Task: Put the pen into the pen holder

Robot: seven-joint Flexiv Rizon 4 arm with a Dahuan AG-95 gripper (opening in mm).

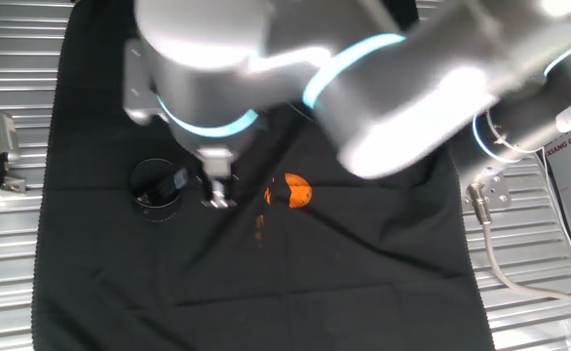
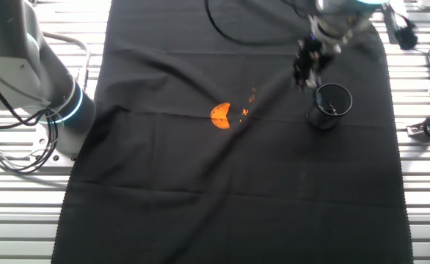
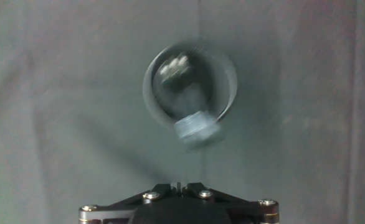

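Observation:
The pen holder (image 1: 155, 192) is a short round black cup on the black cloth, also seen in the other fixed view (image 2: 331, 107) and blurred from above in the hand view (image 3: 189, 81). A dark pen stands inside it, leaning on the rim. Its ribbed grey end (image 3: 198, 129) points up at the camera and shows as a bluish glint (image 1: 176, 180) at the cup's rim. My gripper (image 1: 218, 198) hangs just beside the cup, above rim height (image 2: 304, 72). Its fingertips are shut and hold nothing. The hand view shows the cup and part of the gripper.
A small orange object (image 1: 296, 191) lies on the cloth beside the gripper, on the side away from the cup (image 2: 220, 115), with small orange specks (image 2: 252, 94) near it. The black cloth (image 2: 200, 191) is creased and lies on a slatted metal table (image 1: 3, 273).

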